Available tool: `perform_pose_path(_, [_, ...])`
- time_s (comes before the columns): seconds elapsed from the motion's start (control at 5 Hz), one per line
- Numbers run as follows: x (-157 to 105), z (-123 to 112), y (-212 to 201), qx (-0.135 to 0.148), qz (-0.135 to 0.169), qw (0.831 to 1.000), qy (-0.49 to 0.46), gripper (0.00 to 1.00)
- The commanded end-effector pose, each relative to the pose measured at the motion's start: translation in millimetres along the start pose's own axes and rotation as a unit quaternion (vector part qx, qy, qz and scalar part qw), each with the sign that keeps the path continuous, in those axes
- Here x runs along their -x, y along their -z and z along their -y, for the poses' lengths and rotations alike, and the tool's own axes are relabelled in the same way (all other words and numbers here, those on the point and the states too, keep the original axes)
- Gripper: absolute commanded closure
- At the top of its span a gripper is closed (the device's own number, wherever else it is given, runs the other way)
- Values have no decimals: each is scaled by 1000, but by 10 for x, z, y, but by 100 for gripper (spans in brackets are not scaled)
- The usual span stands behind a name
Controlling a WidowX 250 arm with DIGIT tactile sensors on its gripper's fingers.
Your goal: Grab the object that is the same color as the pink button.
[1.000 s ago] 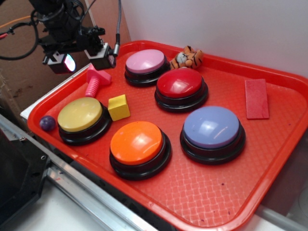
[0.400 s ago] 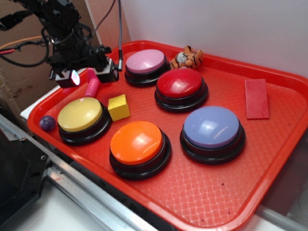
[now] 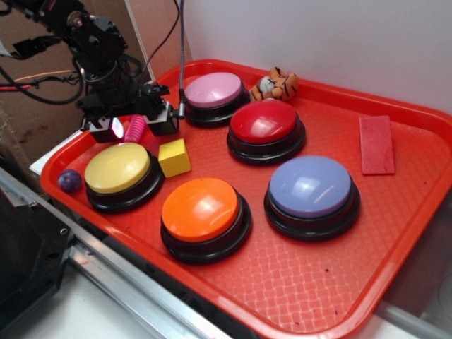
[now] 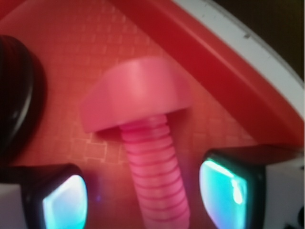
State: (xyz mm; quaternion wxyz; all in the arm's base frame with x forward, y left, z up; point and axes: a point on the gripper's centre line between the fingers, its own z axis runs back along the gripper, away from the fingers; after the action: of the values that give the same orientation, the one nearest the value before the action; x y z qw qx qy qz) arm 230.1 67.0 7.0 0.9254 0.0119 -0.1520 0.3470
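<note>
The hot-pink toy bolt (image 3: 135, 127) lies near the tray's back-left corner, its ribbed shaft (image 4: 155, 179) pointing toward the camera in the wrist view and its flat head (image 4: 136, 98) farther off. My gripper (image 3: 134, 128) is down around it, open, with one glowing pad on each side of the shaft (image 4: 150, 200) and a gap on both sides. The pink button (image 3: 213, 92), pale pink on a black base, stands just right of the gripper.
On the red tray (image 3: 339, 275) stand red (image 3: 265, 123), lavender-blue (image 3: 311, 187), orange (image 3: 201, 210) and yellow (image 3: 118, 169) buttons. A yellow cube (image 3: 174, 157), a purple ball (image 3: 69, 181), a flat red block (image 3: 376, 145) and a toy tiger (image 3: 275, 85) lie among them.
The gripper has come down and slightly right over the bolt, so its fingers now straddle the shaft. The bolt has not moved.
</note>
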Motion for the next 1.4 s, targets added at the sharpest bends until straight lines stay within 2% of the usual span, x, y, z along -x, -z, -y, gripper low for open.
perform_pose_path(0.0, [-110, -3, 14, -10, 30, 999, -7, 100])
perform_pose_path(0.2, [-120, 12, 9, -16, 25, 1000, 5, 100])
perform_pose_path(0.4, [-150, 16, -31, -34, -3, 999, 29, 100])
perform_pose_path(0.6, [-164, 86, -209, -29, -17, 998, 54, 100])
perform_pose_path(0.8, [-132, 322, -670, -20, -68, 990, 120, 100])
perform_pose_path(1.0, [-59, 559, -982, 12, -82, 984, 157, 100])
perform_pose_path(1.2, [43, 954, -1520, 65, -111, 966, 223, 100])
